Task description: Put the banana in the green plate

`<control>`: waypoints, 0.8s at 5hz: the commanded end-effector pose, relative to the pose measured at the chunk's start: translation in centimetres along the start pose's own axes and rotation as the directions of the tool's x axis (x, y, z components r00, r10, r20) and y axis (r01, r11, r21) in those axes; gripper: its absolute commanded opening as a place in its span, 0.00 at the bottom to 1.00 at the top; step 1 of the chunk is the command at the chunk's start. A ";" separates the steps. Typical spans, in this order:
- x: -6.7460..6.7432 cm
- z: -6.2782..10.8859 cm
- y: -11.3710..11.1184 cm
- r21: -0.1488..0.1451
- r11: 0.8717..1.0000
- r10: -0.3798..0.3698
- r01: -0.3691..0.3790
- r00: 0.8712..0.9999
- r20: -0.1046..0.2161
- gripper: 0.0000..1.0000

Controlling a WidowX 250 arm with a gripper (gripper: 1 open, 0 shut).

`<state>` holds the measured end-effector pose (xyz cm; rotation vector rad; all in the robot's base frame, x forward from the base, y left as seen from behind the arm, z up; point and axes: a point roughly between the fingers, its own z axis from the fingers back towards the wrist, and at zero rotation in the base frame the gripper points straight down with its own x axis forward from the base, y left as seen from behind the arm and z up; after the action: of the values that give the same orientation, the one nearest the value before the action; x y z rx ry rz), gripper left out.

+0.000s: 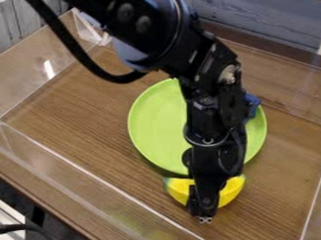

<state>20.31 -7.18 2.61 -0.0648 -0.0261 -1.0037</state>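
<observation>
On the left, a clear panel is bordering the brown wooden surface [70, 125]. The green plate [157, 127] is lying mid-surface; at its near edge, the clenched black pincer [206, 205] is straddling the yellow banana [229, 192]. Grey boards [286, 26] are standing behind.

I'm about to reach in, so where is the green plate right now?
In the camera view, the green plate sits centrally, partly behind the robot arm, with the yellow banana at its near edge.
</observation>
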 end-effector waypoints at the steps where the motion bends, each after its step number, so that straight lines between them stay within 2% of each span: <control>1: 0.8 1.4 1.0 0.039 0.999 0.026 -0.028 0.999 0.047 0.00; 4: 0.6 1.5 1.3 0.037 0.997 0.065 -0.066 0.997 0.050 0.00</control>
<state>20.43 -6.75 2.72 -0.0689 -0.0200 -0.9438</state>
